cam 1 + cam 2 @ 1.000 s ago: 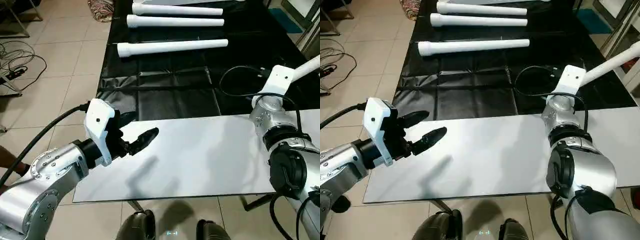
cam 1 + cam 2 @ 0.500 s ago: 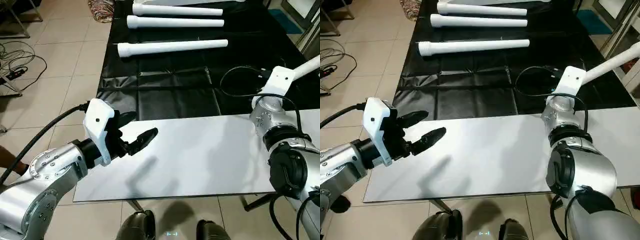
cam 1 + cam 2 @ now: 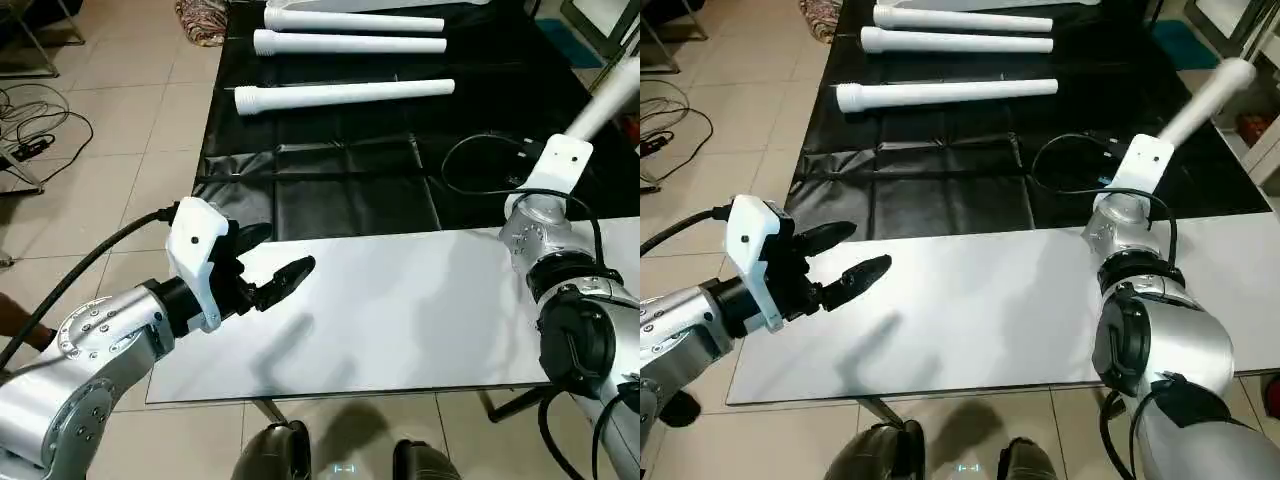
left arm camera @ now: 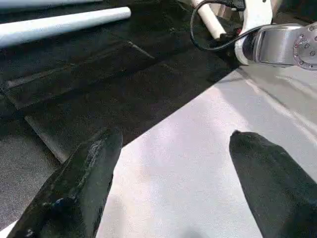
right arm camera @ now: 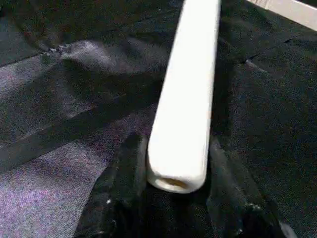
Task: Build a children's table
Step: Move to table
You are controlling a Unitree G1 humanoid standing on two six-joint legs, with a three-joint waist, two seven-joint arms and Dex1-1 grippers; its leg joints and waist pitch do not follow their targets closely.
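The white table top [image 3: 400, 310] lies flat in front of me, its smooth face up. Three white tube legs [image 3: 345, 93] [image 3: 350, 43] [image 3: 355, 20] lie side by side on the black cloth [image 3: 340, 180] behind it. A fourth leg [image 3: 1205, 95] slants upward at the far right, and in the right wrist view its open end [image 5: 178, 168] sits between my right gripper's fingers [image 5: 124, 168]. That right gripper [image 5: 176, 186] is shut on the leg. My left gripper [image 3: 285, 250] hovers open over the top's left end, holding nothing.
The black cloth covers a raised table behind the top. Cables and a power strip [image 3: 30, 140] lie on the tiles at the left. A patterned fabric heap [image 3: 203, 18] sits at the cloth's far left corner. My feet [image 3: 275, 450] show below the top's near edge.
My right gripper's fingers have closed on the fourth leg, and the leg's far end has risen and swung to a steeper slant. The left arm has stayed put.
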